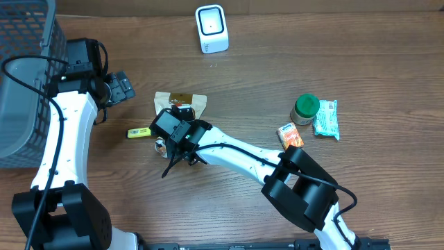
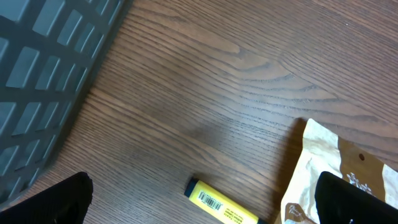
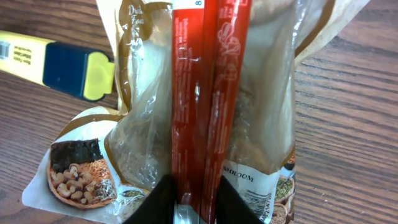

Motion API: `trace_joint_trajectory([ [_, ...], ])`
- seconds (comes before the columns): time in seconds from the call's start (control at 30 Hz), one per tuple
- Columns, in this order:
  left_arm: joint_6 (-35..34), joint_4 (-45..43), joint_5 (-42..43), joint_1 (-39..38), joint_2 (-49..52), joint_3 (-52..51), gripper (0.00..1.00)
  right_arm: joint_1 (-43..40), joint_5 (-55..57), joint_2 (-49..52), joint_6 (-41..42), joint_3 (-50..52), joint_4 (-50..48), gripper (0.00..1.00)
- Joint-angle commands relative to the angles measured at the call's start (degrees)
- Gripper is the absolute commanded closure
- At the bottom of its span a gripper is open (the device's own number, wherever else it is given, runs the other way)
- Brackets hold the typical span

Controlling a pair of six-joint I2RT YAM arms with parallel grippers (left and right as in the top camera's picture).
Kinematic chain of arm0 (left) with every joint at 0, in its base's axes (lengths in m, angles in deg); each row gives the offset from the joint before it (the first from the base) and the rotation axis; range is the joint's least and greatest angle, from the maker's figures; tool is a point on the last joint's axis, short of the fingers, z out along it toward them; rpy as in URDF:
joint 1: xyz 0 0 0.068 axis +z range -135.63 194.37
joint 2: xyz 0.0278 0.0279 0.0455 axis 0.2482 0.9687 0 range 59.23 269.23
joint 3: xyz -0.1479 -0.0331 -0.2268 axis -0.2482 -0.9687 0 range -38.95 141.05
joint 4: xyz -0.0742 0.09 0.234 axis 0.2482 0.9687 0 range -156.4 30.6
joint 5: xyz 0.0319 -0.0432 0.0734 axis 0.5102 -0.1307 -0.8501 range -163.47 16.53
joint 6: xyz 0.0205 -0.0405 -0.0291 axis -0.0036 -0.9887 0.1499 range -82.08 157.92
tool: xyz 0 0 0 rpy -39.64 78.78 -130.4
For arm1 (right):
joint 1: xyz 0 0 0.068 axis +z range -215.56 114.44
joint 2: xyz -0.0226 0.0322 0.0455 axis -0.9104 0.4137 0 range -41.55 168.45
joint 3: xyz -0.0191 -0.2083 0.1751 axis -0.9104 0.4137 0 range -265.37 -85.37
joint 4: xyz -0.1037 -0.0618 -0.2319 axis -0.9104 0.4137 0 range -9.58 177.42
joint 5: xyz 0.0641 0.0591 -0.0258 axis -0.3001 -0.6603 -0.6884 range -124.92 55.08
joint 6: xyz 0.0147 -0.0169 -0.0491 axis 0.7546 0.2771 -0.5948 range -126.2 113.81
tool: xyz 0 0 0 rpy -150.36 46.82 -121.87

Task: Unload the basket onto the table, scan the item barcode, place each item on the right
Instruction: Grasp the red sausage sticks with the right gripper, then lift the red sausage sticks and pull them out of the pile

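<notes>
**Right gripper (image 3: 193, 202) pinches the red stick pack (image 3: 194, 93)**

Right wrist: the two dark fingers press on either side of the red stick pack at 6 o'clock, clenched on it. The pack runs straight up to 12 o'clock, lying over a clear-and-brown snack pouch (image 3: 261, 93). The pouch's white end at 7 o'clock shows a picture of nuts. Upright letters "SHROOM" sit at 5 o'clock. A figure 8 shows at the pack's top edge. A yellow marker (image 3: 68, 68) with a blue band lies at 10 o'clock. Bare wooden table (image 3: 348, 124) fills the 3 o'clock side.

Left wrist: the left gripper (image 2: 203, 182) is released, its fingers (image 2: 56, 202) spread to both bottom corners. The marker's barcode label lies between them at 6 o'clock. The pouch edge is at 4 o'clock and the grey basket (image 2: 43, 62) at 10 o'clock. Wood lies open from the centre to 2 o'clock.

Overhead: the white scanner (image 1: 211, 28) stands at 12 o'clock, with bare table between it and the pouch. A green-lidded jar (image 1: 305, 106), a teal packet (image 1: 326, 118) and an orange packet (image 1: 290, 135) cluster at 3 o'clock.
</notes>
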Motion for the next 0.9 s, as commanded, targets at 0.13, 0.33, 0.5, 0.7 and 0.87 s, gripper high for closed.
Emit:
trace_joint_trajectory([
  [0.13, 1.09, -0.11, 0.26, -0.37, -0.87, 0.83, 0.00, -0.61, 0.22, -0.48, 0.07, 0.33, 0.37, 0.96],
  [0.33, 1.09, -0.11, 0.28, -0.37, -0.87, 0.83, 0.00, -3.39, -1.01, -5.77, -5.31, -1.53, 4.70, 0.96],
  [0.5, 1.09, -0.11, 0.28, -0.37, -0.87, 0.83, 0.00, -5.62, -4.50, -12.59, -14.69, -1.53, 9.20, 0.96],
  [0.7, 1.09, -0.11, 0.26, -0.37, -0.87, 0.83, 0.00, -9.79, -14.40, -18.67, -28.70, -1.53, 15.04, 0.96],
  [0.87, 1.09, -0.11, 0.28, -0.37, -0.87, 0.83, 0.00, -15.52, -32.76, -19.67, -46.42, -1.53, 20.55, 0.96],
])
